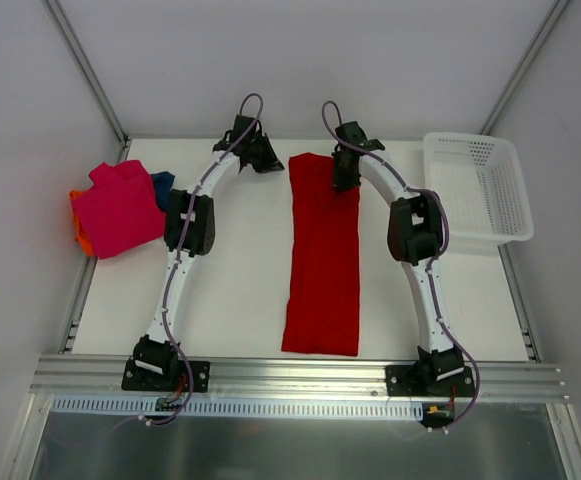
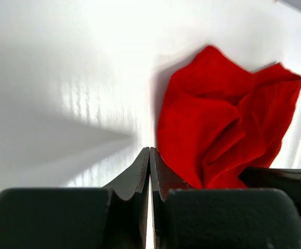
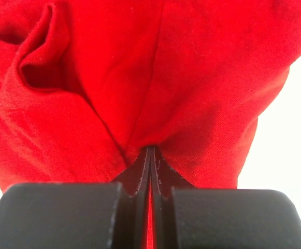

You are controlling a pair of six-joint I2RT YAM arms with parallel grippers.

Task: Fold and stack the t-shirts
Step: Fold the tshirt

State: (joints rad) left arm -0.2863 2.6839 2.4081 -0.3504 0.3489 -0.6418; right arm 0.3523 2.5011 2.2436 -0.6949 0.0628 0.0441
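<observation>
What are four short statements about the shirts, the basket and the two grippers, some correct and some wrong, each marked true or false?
1. The red t-shirt lies as a long narrow strip in the middle of the table. True.
2. The left gripper holds the red t-shirt. False: it is shut on nothing, beside the shirt's far end.
3. The right gripper is shut on the red cloth. True.
4. The magenta t-shirt lies in the basket. False: it lies on top of a pile at the table's left edge, and the basket stands on the right with no shirt in it.
</observation>
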